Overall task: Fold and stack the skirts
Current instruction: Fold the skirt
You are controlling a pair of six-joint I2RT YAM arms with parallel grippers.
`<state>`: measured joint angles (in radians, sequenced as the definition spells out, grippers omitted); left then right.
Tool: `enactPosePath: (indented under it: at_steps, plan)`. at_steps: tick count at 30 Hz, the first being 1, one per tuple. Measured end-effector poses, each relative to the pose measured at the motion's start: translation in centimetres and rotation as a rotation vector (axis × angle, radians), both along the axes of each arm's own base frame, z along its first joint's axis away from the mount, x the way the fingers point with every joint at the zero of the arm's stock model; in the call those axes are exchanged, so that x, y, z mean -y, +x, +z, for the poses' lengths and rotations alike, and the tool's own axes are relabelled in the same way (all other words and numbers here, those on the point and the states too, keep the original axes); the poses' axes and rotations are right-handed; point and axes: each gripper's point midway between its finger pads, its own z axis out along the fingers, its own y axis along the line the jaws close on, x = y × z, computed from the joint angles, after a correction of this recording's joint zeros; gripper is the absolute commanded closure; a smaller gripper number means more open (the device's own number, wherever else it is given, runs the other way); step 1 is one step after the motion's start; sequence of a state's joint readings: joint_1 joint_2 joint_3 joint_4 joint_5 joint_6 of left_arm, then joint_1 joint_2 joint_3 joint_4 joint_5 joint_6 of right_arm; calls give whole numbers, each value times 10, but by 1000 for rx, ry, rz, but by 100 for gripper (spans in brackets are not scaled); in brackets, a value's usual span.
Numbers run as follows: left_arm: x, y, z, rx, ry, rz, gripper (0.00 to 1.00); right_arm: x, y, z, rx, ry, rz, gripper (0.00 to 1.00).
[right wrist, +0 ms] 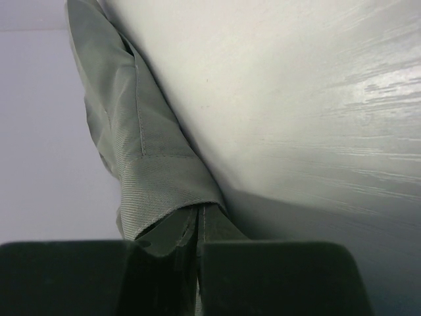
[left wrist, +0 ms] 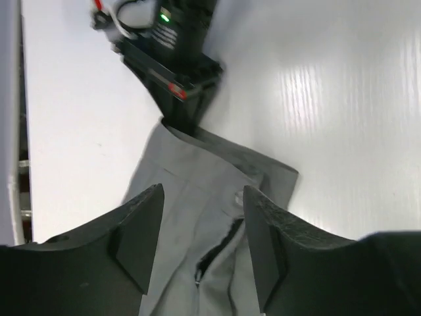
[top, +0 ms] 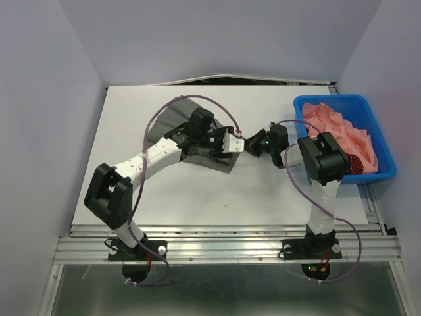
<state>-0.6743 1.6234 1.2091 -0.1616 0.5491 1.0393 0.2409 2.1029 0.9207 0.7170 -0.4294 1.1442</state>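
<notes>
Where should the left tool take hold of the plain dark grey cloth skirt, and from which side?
Probably the flat band by the button of the dark grey skirt, near the corner that the shut right tool pinches. Come down from above: the open left tool hangs over that band, which lies flat on the white table.

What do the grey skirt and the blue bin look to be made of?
The grey skirt looks like woven cloth, matte, perhaps a twill: fine ribbed weave and stitched seams show in the right wrist view. The blue bin is probably moulded plastic: smooth walls, even colour.
</notes>
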Motion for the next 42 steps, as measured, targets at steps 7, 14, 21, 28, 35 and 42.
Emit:
enactPosePath:
  at_steps: [7,14,21,28,35,42]
  plan:
    - [19,30,36,-129,-140,140,47,1,0,-1,0,-3,1,99]
    - [20,40,-63,-377,-31,292,51,1,0,-1,0,-3,0,99]
    - [-2,10,-116,-495,73,374,59,1,0,-1,4,-8,3,99]
    - [3,4,-124,-514,91,415,57,1,1,-2,5,-15,10,99]
    - [15,1,-125,-574,77,453,33,2,1,-3,3,-41,42,92]
    - [11,3,-100,-621,29,493,24,1,-14,-2,-21,-123,182,85]
